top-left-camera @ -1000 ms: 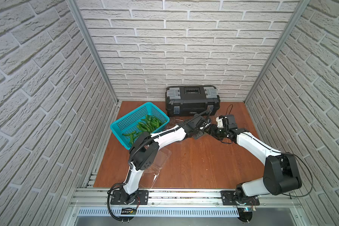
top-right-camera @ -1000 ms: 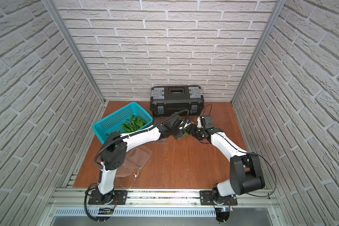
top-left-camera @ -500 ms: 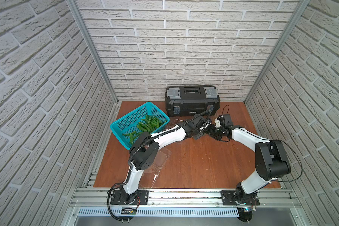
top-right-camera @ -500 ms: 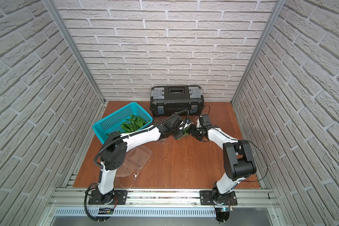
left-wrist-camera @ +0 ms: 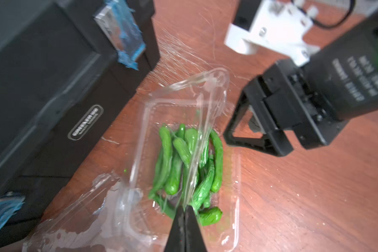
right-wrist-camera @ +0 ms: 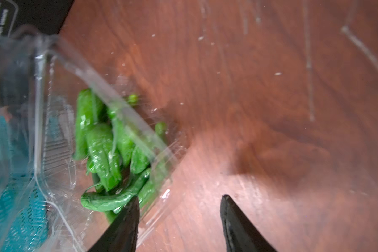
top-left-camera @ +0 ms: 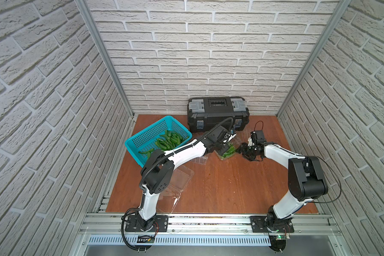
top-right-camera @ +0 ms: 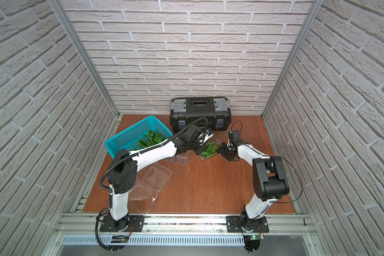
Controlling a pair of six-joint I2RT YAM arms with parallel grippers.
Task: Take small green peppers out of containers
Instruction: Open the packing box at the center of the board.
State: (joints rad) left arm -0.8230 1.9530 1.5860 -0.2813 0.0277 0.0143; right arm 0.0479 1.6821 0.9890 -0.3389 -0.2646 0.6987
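**Table**: brown wood-grain top, closed in by white brick walls at the back and both sides.

**Toolbox**: black with grey latches, shut, standing at the middle of the table's back edge.

**Basket**: teal and perforated, set at an angle in the back left corner. A heap of loose peppers lies in it.

**Clear box**: hinged plastic, near the back edge, just in front of the toolbox and between the two hands. Its tray rests on the table and holds the green peppers — slim, glossy, bundled roughly lengthwise. Its lid is raised and is seen edge-on in the left wrist view.

**Left hand**: fingers pressed together, pinching the free edge of the lid, with the thin plastic caught between the tips.

**Right hand**: fingers partly apart with nothing between them. It sits low over the table, at the side of the clear box that faces the table's right edge. One finger is just beside the tray wall — whether it touches cannot be told.

**Crumpled box**: clear plastic, lying on the table just beside the clear box on its left-edge side, partly under the left arm.

**Open box**: clear plastic, both halves spread flat, lying left of centre, toward the front edge, partly under the left arm's elbow.
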